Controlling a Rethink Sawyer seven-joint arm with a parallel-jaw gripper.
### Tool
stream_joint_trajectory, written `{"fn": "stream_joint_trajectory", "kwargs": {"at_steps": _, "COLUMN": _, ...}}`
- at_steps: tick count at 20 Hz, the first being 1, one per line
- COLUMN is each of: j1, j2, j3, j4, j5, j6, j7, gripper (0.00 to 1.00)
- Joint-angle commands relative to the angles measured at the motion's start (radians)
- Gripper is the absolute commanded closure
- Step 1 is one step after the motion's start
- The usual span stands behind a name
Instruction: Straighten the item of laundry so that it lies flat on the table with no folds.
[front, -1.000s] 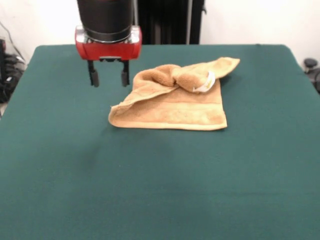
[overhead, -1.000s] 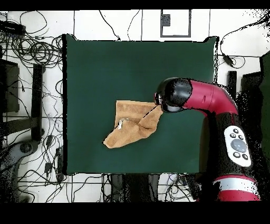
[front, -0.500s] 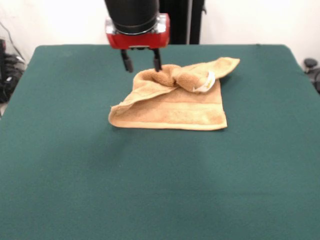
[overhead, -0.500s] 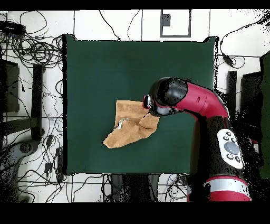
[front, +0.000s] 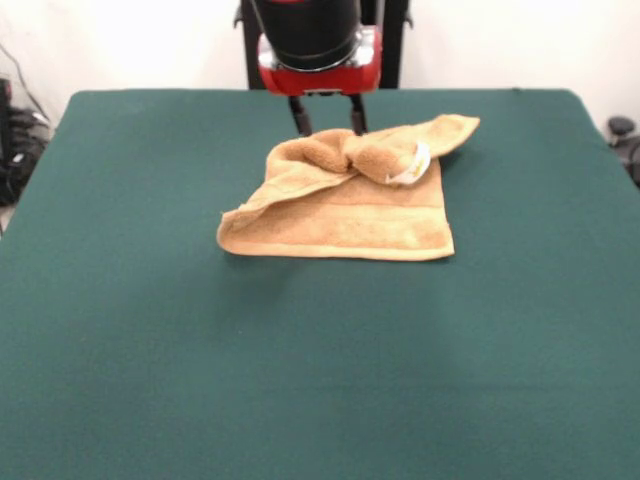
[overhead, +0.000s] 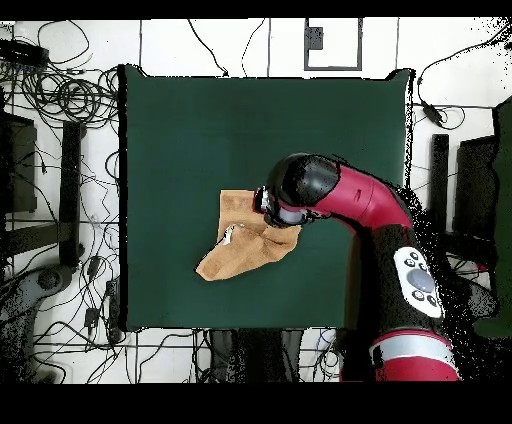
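Note:
The orange-tan towel (front: 340, 205) lies crumpled on the green table (front: 300, 360), its far part bunched and twisted into a ridge, with a white tag (front: 415, 165) at the right. The near part lies flat. My gripper (front: 328, 118) hangs open just above the far edge of the bunched ridge, its fingers apart and empty. In the overhead view the arm's head (overhead: 295, 190) covers the towel's right part (overhead: 240, 245), and the gripper itself is hidden.
Cables and stands (overhead: 60, 150) lie on the floor around the table. The robot's pedestal (front: 320, 40) stands behind the table's far edge.
The gripper has moved from the towel's left side rightwards and farther back, to above the bunched ridge. It stays open. The towel has not moved.

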Motion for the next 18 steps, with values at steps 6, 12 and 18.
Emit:
{"fn": "stream_joint_trajectory", "kwargs": {"at_steps": 6, "j1": 0.071, "j2": 0.085, "j3": 0.023, "j4": 0.138, "j5": 0.099, "j6": 0.034, "j7": 0.275, "gripper": 0.0}}
{"fn": "stream_joint_trajectory", "kwargs": {"at_steps": 12, "j1": 0.078, "j2": 0.098, "j3": 0.023, "j4": 0.12, "j5": 0.111, "j6": 0.079, "j7": 0.266, "gripper": 0.0}}
{"fn": "stream_joint_trajectory", "kwargs": {"at_steps": 18, "j1": 0.058, "j2": 0.152, "j3": 0.041, "j4": 0.097, "j5": 0.107, "j6": 0.009, "j7": 0.211, "gripper": 0.0}}
